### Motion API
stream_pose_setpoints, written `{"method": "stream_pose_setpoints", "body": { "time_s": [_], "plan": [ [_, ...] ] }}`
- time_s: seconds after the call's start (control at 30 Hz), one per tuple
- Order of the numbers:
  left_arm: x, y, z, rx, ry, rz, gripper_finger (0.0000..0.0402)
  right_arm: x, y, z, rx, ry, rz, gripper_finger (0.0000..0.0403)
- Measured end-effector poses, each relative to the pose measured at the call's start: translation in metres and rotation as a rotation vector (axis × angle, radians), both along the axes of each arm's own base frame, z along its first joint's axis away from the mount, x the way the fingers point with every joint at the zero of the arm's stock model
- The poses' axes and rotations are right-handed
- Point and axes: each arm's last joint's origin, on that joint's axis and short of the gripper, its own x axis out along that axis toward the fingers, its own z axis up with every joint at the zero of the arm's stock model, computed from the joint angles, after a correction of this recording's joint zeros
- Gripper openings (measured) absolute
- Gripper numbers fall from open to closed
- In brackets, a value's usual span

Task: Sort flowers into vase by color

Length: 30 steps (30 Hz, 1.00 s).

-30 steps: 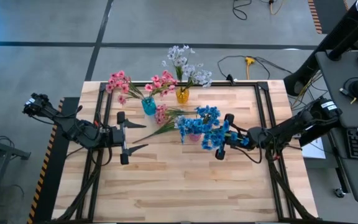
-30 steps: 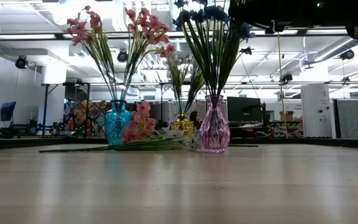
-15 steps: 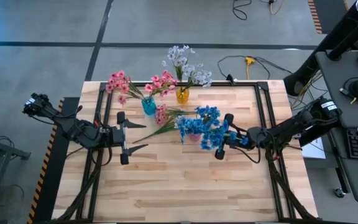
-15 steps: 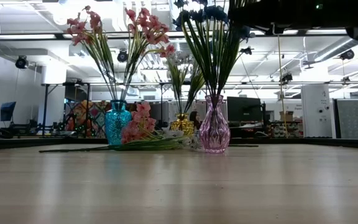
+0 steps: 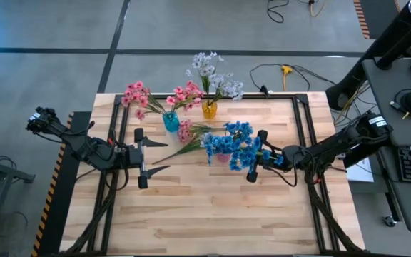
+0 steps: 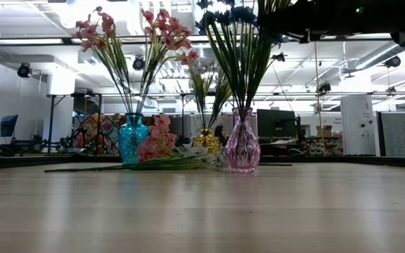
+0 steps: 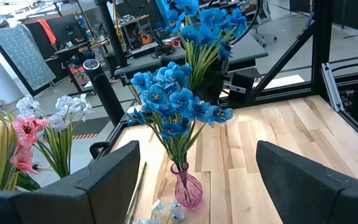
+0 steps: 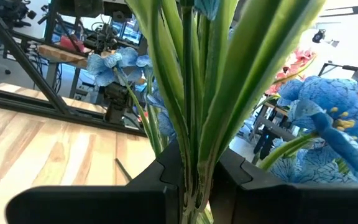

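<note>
Right gripper (image 5: 253, 165) clenched on bright blue artificial flower spray (image 5: 242, 158) at 3 o'clock of pink glass vase (image 6: 242, 149). Left gripper (image 5: 150, 155) released, waiting at 9 o'clock. Risk: stem missing vase mouth, or vase toppling from a sideways push.

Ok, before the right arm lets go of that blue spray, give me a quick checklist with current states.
1. Right end effector shut on the blue spray's stems: ok.
2. Blue spray over the pink vase, stems down in its neck: ok from the low view; depth cannot tell.
3. Pink vase upright on the table: ok.
4. Colours match: pink blooms in the teal vase, white ones in the yellow vase: ok.
5. All flowers sorted: not ok, a pink spray lies on the table.
6. Left end effector open, waiting at the table's left: ok.
</note>
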Motion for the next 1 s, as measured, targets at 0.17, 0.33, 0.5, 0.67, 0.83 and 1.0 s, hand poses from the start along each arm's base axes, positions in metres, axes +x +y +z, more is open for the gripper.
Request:
{"method": "stream_pose_setpoints", "body": {
  "time_s": [0.17, 0.33, 0.5, 0.67, 0.83, 1.0],
  "plan": [
    [0.0000, 0.0000, 0.0000, 0.000, 0.000, 0.000, 0.0302, 0.0001, -0.0002, -0.0009, 0.022, 0.003, -0.005, 0.0038],
    [0.0000, 0.0000, 0.0000, 0.000, 0.000, 0.000, 0.0302, 0.0003, -0.0001, -0.0035, 0.043, 0.024, -0.003, 0.0038],
    [0.0000, 0.0000, 0.0000, 0.000, 0.000, 0.000, 0.0302, 0.0005, 0.0000, -0.0057, 0.059, 0.041, -0.001, 0.0038],
    [0.0000, 0.0000, 0.0001, 0.000, 0.000, 0.000, 0.0302, 0.0005, 0.0000, -0.0060, 0.059, 0.045, -0.001, 0.0038],
    [0.0000, 0.0000, 0.0000, 0.000, 0.000, 0.000, 0.0302, 0.0005, 0.0000, -0.0060, 0.065, 0.043, -0.002, 0.0038],
    [0.0000, 0.0000, 0.0000, 0.000, 0.000, 0.000, 0.0302, 0.0004, -0.0005, -0.0062, 0.073, 0.043, -0.019, 0.0038]
  ]
}}
